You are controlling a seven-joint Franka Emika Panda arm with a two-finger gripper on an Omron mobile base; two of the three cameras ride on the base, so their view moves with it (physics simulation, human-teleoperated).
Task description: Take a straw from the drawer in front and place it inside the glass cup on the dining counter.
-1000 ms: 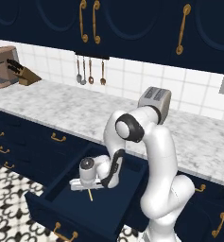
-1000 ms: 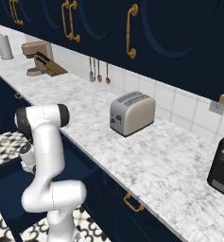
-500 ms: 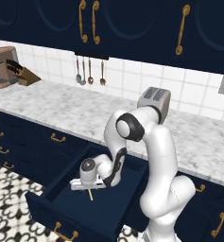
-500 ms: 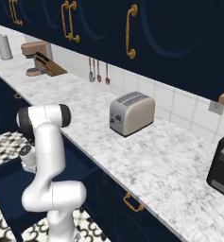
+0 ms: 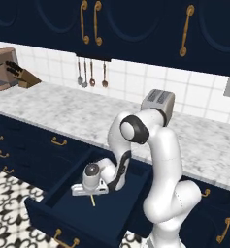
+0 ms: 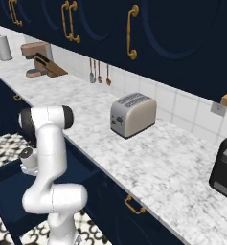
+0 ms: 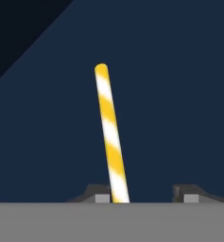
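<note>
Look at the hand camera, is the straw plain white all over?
No, the straw has yellow and white stripes along its length as it lies in the drawer.

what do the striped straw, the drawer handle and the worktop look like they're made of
Yellow-and-white striped straw: probably paper or plastic, matte, no glare. Curved brass-coloured drawer handle: looks like metal, warm golden tone. White grey-veined worktop: looks like marble or imitation stone, mottled veining.

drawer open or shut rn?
Open. The drawer is pulled out from the cabinet front, its navy inside exposed, with the straw lying on its floor and the gripper down inside it.
</note>
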